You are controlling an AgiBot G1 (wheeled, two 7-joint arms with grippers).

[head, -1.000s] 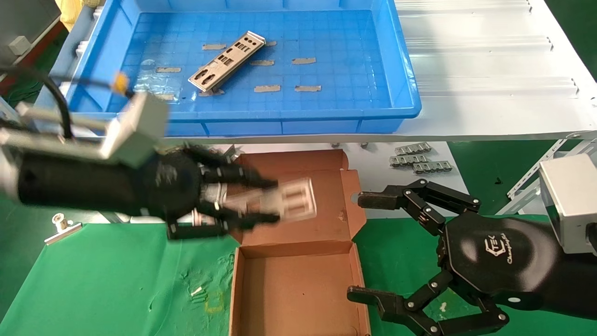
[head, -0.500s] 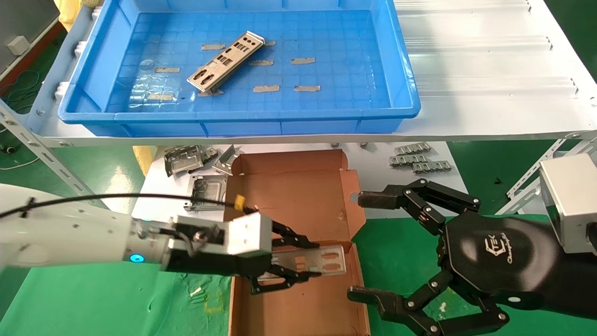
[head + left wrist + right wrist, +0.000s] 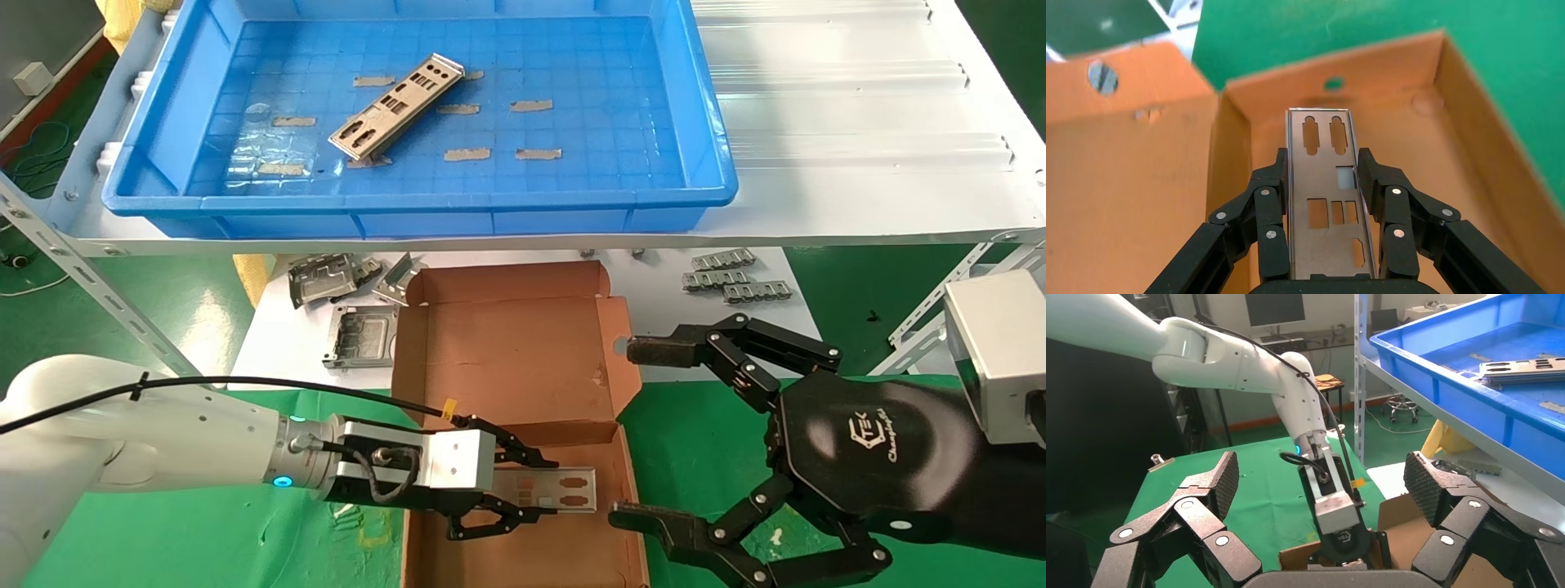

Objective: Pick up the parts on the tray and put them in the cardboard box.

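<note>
Gripped flat between the fingers of the left claw (image 3: 523, 490), one silver-grey part (image 3: 556, 490) is held low inside the front compartment of the cardboard box (image 3: 523, 359), its free end reaching toward the box's right wall. Half a second ago it was carried higher, level with the fold between lid and base; it has since been lowered and drawn slightly nearer the robot. A second part (image 3: 396, 106) is left lying aslant on the floor of the blue tray (image 3: 703, 122), unchanged. The right claw (image 3: 645, 433) is kept spread wide open just beside the box's right edge, unmoved. Grey brackets (image 3: 343, 302) are seen on the counter behind the box.
</note>
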